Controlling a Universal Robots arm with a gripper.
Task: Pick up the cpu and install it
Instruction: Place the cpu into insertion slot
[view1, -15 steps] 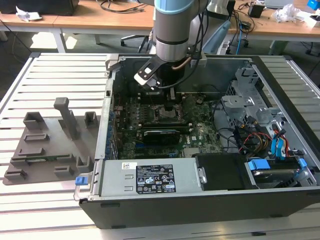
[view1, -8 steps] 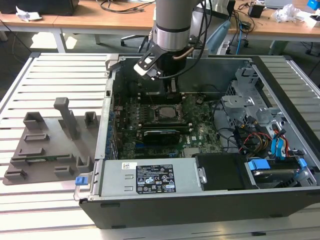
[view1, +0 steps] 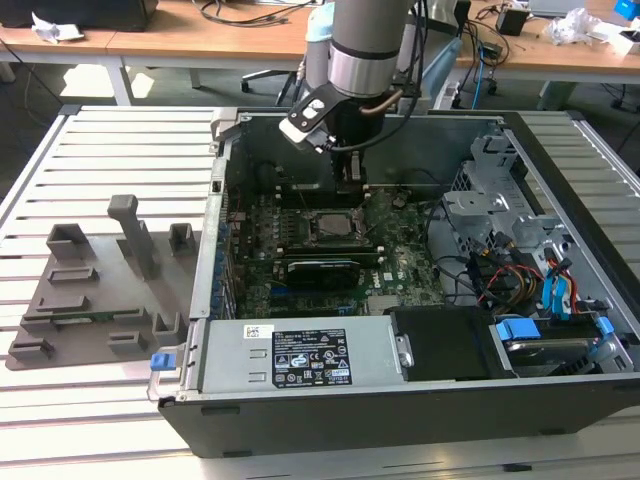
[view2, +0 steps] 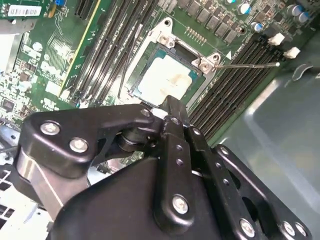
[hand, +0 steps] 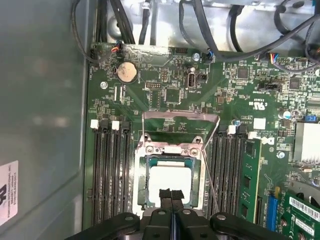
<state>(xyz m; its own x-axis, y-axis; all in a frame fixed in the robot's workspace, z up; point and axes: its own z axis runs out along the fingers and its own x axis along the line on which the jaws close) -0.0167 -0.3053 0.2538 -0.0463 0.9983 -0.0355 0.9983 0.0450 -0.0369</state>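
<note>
The cpu (hand: 170, 179) is a pale square chip lying flat inside the socket frame (hand: 141, 176) on the green motherboard (hand: 165, 95). In the second wrist view the cpu (view2: 167, 79) sits level in the frame too. My gripper (hand: 171, 196) hangs over the chip's edge nearest the camera, fingers pressed together with nothing between them. I cannot tell whether the fingertips (view2: 172, 111) touch the chip. In the exterior view the gripper (view1: 347, 195) reaches down into the open computer case just behind the cpu (view1: 335, 227). The socket's metal cover plate (hand: 180, 119) is swung open and its wire lever (hand: 212, 150) is loose.
Black memory slots (hand: 110, 170) flank the socket on both sides. A long black card (view1: 322, 270) lies in front of it, then the power supply (view1: 300, 355). Drive bays and cables (view1: 520, 260) crowd the exterior view's right. A grey fixture tray (view1: 90, 290) sits outside the case.
</note>
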